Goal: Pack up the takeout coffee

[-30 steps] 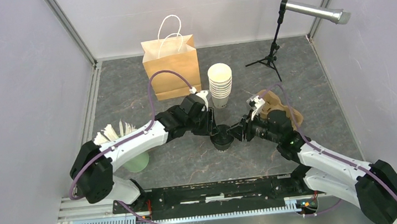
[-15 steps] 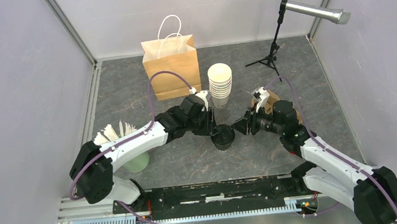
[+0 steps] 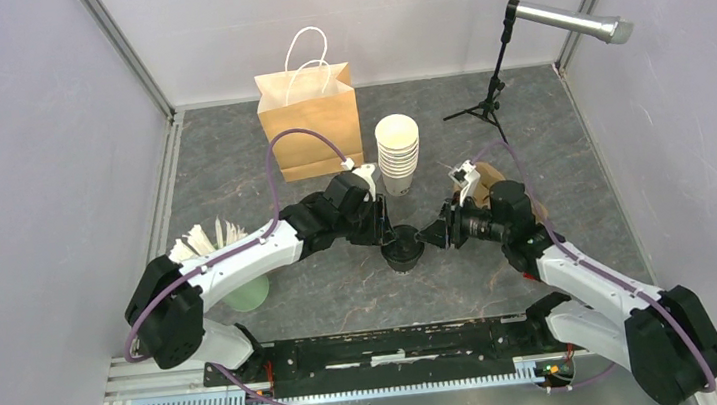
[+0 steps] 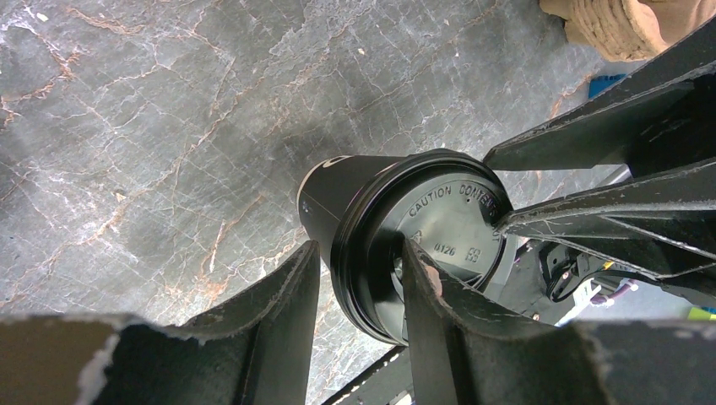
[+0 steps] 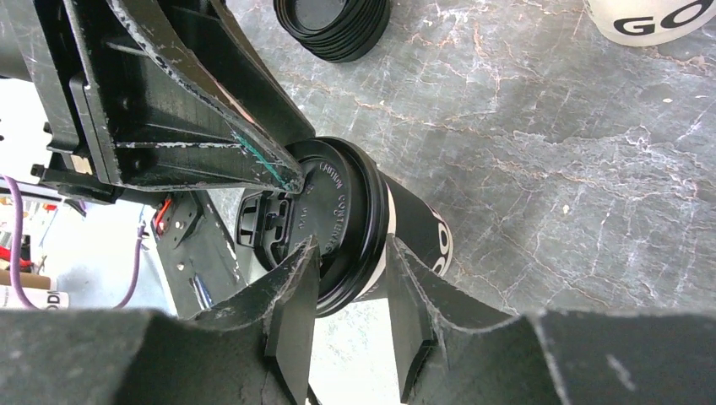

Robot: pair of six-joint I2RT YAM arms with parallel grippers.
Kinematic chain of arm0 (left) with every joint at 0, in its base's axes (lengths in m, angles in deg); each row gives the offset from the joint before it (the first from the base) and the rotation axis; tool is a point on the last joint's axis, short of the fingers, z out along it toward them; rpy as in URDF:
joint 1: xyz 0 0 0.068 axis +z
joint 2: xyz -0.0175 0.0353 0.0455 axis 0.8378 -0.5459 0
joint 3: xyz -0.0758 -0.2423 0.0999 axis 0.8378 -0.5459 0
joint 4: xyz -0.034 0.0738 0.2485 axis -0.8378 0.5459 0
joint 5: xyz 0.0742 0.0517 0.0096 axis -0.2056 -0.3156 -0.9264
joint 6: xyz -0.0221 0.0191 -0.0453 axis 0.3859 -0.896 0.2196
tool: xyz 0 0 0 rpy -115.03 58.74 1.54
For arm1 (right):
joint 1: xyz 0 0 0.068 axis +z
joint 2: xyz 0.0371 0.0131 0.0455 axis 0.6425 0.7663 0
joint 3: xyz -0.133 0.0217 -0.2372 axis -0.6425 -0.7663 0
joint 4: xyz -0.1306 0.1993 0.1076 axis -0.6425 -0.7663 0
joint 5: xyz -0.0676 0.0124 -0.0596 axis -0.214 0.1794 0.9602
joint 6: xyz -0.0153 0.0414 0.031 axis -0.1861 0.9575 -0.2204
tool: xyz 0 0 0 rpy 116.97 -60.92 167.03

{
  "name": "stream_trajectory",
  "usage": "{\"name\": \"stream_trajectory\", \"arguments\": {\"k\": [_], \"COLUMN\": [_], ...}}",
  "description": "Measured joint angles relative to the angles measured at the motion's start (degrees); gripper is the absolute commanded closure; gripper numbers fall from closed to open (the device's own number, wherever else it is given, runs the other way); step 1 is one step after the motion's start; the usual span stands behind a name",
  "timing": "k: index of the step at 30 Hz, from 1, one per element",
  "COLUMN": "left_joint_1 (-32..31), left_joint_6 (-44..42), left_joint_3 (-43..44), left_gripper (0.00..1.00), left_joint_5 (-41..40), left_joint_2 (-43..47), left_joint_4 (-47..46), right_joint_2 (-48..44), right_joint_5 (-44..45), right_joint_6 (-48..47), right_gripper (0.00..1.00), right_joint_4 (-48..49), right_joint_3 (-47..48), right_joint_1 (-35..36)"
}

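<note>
One takeout coffee stands mid-table, its black lid on top. Its side looks dark with pale print in the wrist views. My left gripper comes from the left. Its jaws straddle the lid's rim, one finger on the lid top and one outside, pinched on it. My right gripper comes from the right. It straddles the opposite rim, one finger on the lid top and one against the cup under the rim.
A brown paper bag stands at the back, with a stack of lidless cream cups beside it. A pile of black lids lies nearby. A brown cardboard carrier lies behind my right arm. A tripod stand is at back right. A green cup holding white pieces is at left.
My right gripper left the cup half a second ago, pulling back to the right. It has now returned to the lid's rim. My left gripper stayed on the cup.
</note>
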Motion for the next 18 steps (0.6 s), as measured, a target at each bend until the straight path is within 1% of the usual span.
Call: {"name": "stream_trajectory", "arguments": {"k": [9,18], "left_joint_1": [0.0,0.0], "left_joint_6": [0.0,0.3], "left_joint_3": [-0.5,-2.8], "left_gripper": [0.53,0.53], "left_joint_5": [0.0,0.1], "left_joint_2": [0.0,0.6], "left_joint_4": [-0.8,-4.1], "right_joint_2": [1.4,1.8], "right_joint_5": [-0.5,1.1], "right_joint_6": [2.5,4.3], "right_gripper": [0.64,0.64], "right_joint_4": [7.3,19.0], "right_joint_3": [-3.4,-10.1], "right_joint_1": [-1.0,-1.3]}}
